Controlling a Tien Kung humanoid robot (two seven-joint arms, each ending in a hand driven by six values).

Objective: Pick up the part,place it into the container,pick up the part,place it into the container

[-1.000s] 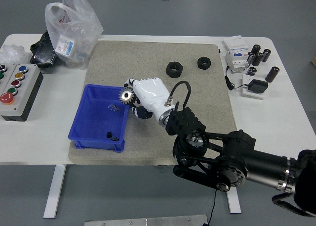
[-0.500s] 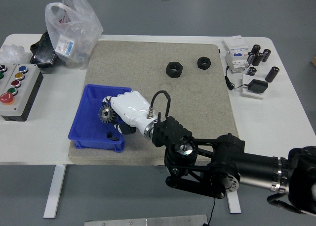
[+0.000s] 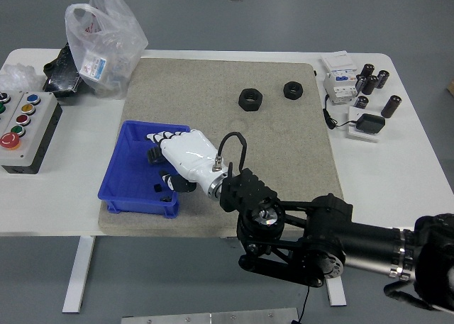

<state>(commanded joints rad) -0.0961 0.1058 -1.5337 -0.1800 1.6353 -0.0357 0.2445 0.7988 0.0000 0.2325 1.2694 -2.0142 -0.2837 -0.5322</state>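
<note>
A white five-fingered right hand on a black arm reaches in from the lower right and hovers inside a blue container, a shallow plastic bin sitting on a grey mat. Its fingers are spread and relaxed. Between the fingers and the thumb, a dark toothed part, apparently a small gear, lies on the bin floor, mostly hidden by the hand; whether a finger touches it cannot be told. Small dark bits lie under the palm side of the hand, too small to name. Well away from the hand, up and to its right on the mat, sit two black hex nuts, likely the parts left to fetch. They look like solid metal or hard plastic: stiff, compact, probably heavy for their bulk, not fragile, and fairly slick on their flat faces. A sensible hold would pinch two opposite flats between thumb and fingers, rather than the corners, where the nut could twist out. The rough mat should keep them from sliding as the fingers close. The left hand is out of sight.
</note>
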